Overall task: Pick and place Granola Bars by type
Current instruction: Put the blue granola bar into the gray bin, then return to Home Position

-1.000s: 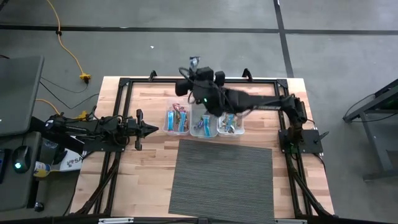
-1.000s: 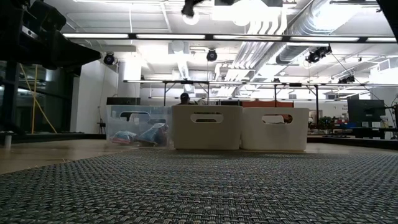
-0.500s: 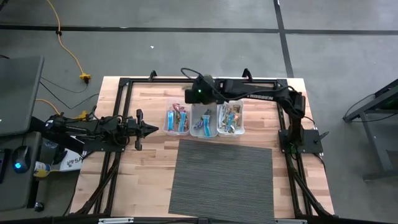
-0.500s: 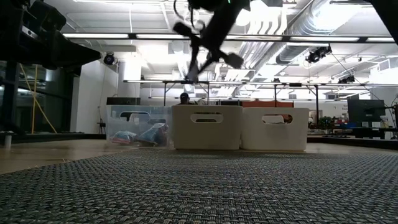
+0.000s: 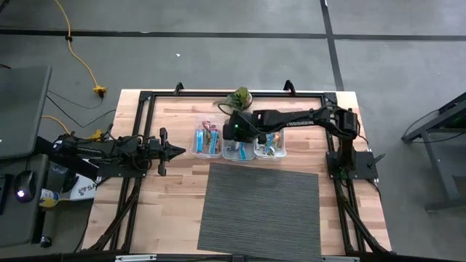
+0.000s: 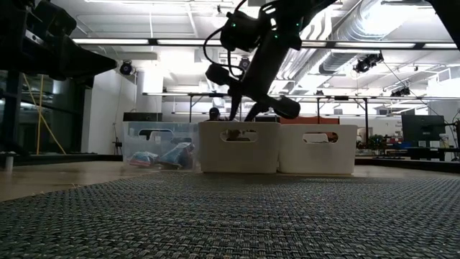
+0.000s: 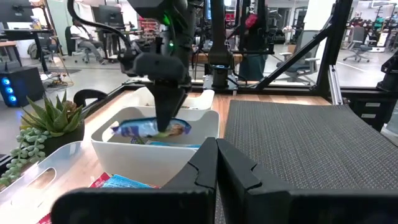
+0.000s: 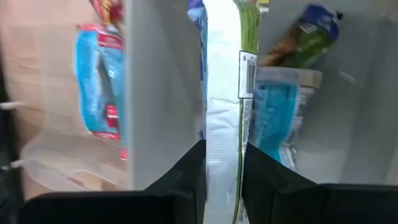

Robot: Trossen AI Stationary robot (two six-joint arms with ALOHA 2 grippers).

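Note:
Granola bars lie in three bins in a row: blue and pink-red ones in the clear left bin [image 5: 194,142], blue ones in the middle bin [image 5: 239,156], and mixed ones in the right bin [image 5: 282,145]. My right gripper [image 5: 234,133] [image 6: 243,114] hangs over the middle bin, shut on a blue-and-white bar [image 7: 146,129]. My left gripper [image 5: 175,151] [image 7: 216,163] waits shut at the table's left, touching nothing. My right gripper [image 8: 224,152] pinches the blue-and-white bar [image 8: 222,134] between its two fingers, which come from above, point down and lie across the bar's width. The bar sits about level at the middle bin's rim [image 7: 149,144]. I cannot tell whether it touches the bars below.
A small green plant [image 5: 239,96] stands at the far edge behind the bins. A grey woven mat [image 5: 261,211] covers the near middle of the table. Black frame rails run along the table's sides.
My right gripper has come down from high near the far edge, behind the bins, to over the middle bin. The plant, hidden by the arm before, now shows.

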